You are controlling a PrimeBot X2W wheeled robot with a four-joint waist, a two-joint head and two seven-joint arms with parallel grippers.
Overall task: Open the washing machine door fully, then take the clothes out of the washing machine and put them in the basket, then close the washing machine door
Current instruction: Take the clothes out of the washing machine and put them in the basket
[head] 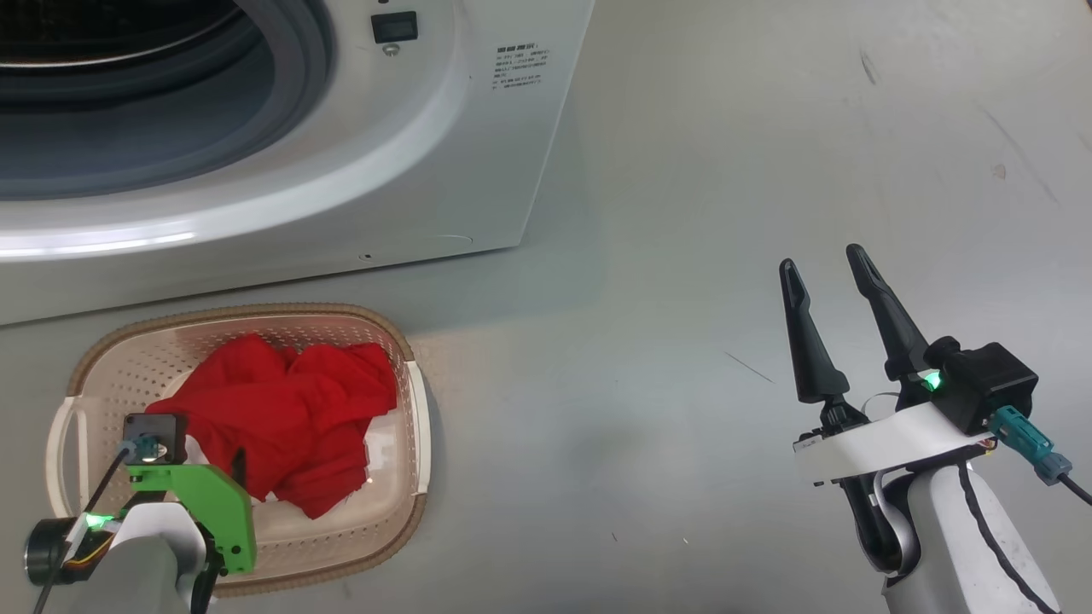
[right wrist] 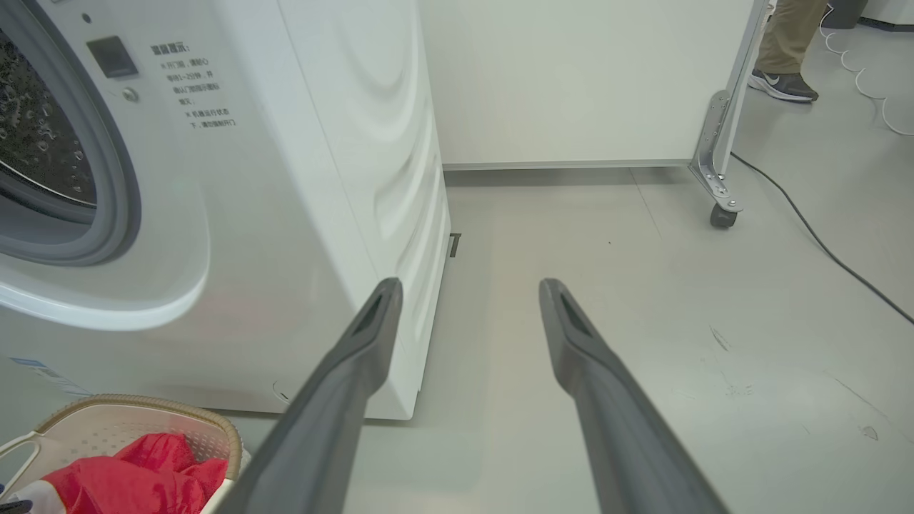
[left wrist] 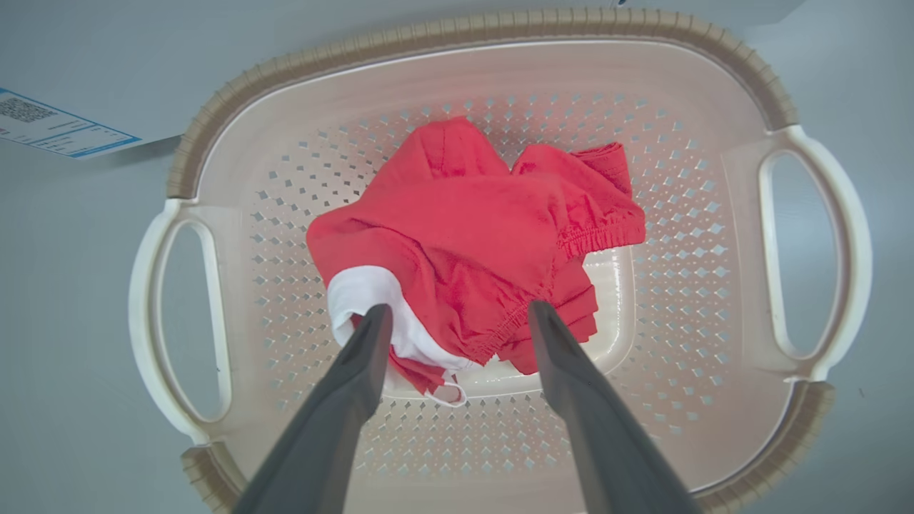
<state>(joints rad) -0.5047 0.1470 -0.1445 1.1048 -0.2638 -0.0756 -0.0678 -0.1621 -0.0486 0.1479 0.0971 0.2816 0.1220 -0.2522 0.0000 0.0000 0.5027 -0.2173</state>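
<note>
Left wrist view: the left gripper (left wrist: 458,308) hangs spread wide and empty over the clothes (left wrist: 464,228), which lie heaped in the middle of the basket (left wrist: 471,25). The right gripper (head: 821,257) is also wide open, holding nothing. Unloading looks done; next, I judge, comes lifting clear and shutting the door of the washing machine (head: 478,153).

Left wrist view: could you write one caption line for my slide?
Open left claw hangs over the red clothes lying inside the cream basket.
</note>
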